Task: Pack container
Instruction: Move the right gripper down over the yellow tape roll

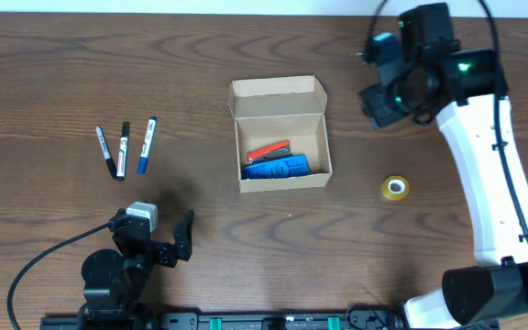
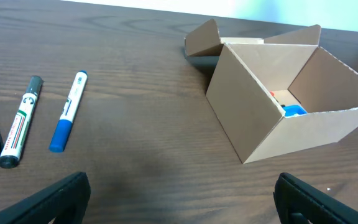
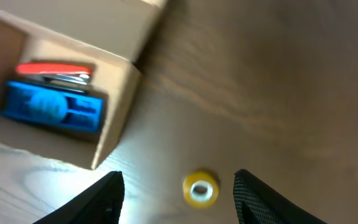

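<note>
The right arm (image 1: 486,174) is long and white, with black joints, a small green light (image 1: 466,66) and a thin black cable (image 1: 519,197). The left arm (image 1: 108,275) is black, with a little white box (image 1: 142,216) and a curly black cable (image 1: 39,259). The left gripper (image 2: 182,186) has black fingers.

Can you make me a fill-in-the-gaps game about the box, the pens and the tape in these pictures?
The number of markers lying outside the box is ___.
The lid of the box is ___.
The small tape roll is coloured ___.
The red thing in the box lies beside a ___ one.
Missing words: three, open, yellow, blue.
</note>
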Robot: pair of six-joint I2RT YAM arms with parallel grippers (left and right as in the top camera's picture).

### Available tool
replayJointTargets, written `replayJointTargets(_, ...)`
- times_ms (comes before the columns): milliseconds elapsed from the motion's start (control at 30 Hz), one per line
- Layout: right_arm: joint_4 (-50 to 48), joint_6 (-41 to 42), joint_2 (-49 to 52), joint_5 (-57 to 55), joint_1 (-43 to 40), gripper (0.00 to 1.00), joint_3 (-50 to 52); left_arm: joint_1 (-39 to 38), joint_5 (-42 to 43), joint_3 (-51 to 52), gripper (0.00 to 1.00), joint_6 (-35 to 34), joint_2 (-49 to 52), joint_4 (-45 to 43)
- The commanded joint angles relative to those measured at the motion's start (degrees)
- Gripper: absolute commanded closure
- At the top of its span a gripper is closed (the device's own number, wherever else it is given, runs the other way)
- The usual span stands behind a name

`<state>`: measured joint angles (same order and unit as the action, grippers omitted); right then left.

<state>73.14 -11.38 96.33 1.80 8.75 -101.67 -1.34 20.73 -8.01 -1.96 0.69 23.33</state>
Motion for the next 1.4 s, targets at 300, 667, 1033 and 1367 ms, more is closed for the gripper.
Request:
replayJointTargets(300,-5.66,21.62,-0.74,-7.61,-2.6,0.4,20.46,-0.2,-0.2,1.16,0.05,-0.63,-0.42,0.04)
replayJointTargets(667,-16.72,27.69,-0.76,-5.97,-4.0,0.35,34.25,-0.2,-0.2,1.16,0.05,-0.63,-0.42,0.07)
replayJointTargets(1033,-24.41,28.81,-0.76,-2.8,-6.56,0.38,42.77,-0.2,-0.2,1.16,0.05,-0.63,-0.42,0.07)
replayJointTargets(1367,-29.05,28.98,-0.76,-2.84,-7.08,0.39,46.86,-0.2,-0.2,1.16,0.05,-0.63,-0.42,0.04)
